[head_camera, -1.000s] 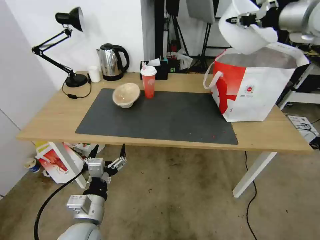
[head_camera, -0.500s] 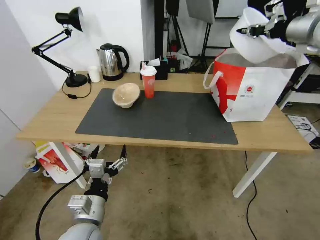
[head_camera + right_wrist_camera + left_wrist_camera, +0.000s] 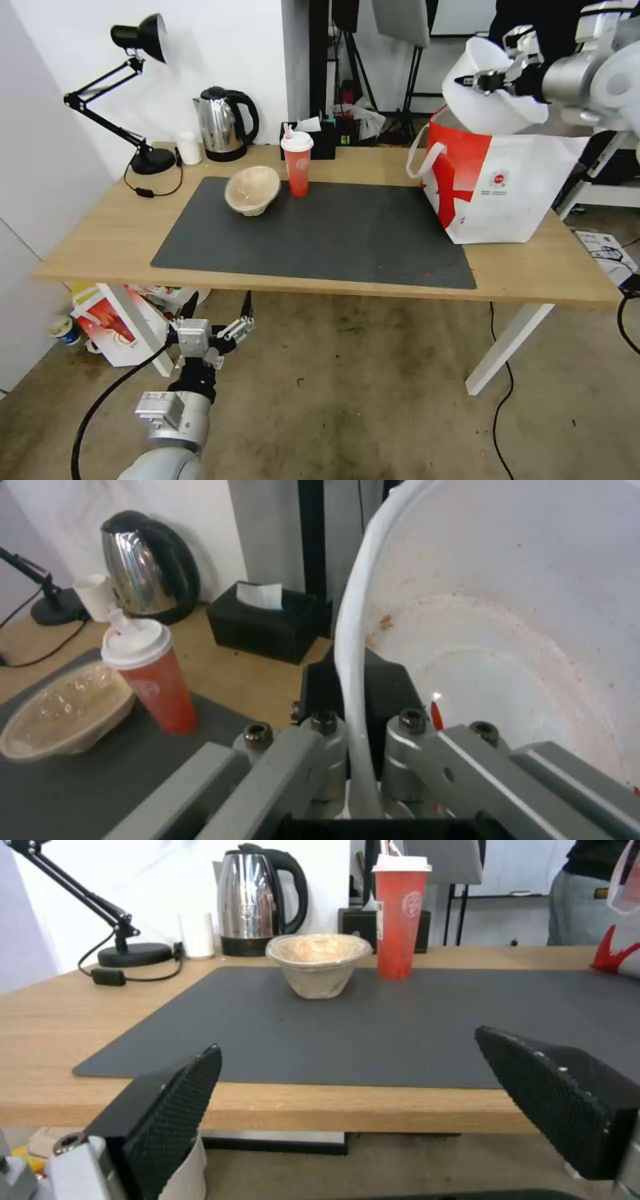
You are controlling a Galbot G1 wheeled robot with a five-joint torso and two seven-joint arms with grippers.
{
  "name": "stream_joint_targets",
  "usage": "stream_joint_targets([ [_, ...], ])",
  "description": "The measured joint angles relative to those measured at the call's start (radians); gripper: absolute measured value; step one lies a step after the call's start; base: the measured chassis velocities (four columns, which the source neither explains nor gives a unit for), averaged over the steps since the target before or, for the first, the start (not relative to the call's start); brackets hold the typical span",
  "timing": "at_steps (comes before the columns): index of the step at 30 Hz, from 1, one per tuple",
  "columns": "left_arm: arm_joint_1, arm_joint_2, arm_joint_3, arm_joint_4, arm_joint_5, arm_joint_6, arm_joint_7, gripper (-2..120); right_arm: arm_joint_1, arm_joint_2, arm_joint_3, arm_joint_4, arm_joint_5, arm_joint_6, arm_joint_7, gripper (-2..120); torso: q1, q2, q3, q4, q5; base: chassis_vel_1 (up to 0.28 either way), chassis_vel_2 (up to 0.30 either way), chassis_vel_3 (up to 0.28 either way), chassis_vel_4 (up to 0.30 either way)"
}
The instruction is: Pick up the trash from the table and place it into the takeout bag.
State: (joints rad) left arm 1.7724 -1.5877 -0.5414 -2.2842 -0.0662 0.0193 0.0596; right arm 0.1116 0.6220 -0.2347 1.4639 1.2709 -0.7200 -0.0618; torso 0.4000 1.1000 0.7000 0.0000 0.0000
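The right claw (image 3: 477, 81) pinches the white bowl's (image 3: 490, 100) rim, tilted over the bag's (image 3: 500, 180) mouth; a thin-edge grip may slip, dropping it outside. Left claw (image 3: 213, 320) hangs open above the level of the surface (image 3: 107, 233)

Table (image 3: 120, 233) light matt wood; mat (image 3: 333, 233) matt grey; kettle (image 3: 220, 127) glossy steel.

Takeout bag (image 3: 507, 187) interior — hidden.
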Motion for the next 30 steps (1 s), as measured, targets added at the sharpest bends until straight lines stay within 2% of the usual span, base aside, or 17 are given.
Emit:
stream_joint_targets([
  [15, 0.008, -0.004, 0.004, 0.003, 0.009, -0.02, 0.0, 96, -0.15, -0.012, 0.11, 0.039, -0.011, 0.0, 0.005, 0, 0.0, 0.0, 0.0, -0.0001, 0.0, 0.0, 0.0, 0.0, 0.0],
  [30, 0.007, -0.004, 0.01, 0.002, 0.017, -0.02, 0.0, 96, -0.201, -0.018, 0.154, 0.055, -0.009, 0.0, 0.007, 0, 0.0, 0.0, 0.0, 0.0, 0.0001, 0.0, 0.0, 0.0, 0.0],
])
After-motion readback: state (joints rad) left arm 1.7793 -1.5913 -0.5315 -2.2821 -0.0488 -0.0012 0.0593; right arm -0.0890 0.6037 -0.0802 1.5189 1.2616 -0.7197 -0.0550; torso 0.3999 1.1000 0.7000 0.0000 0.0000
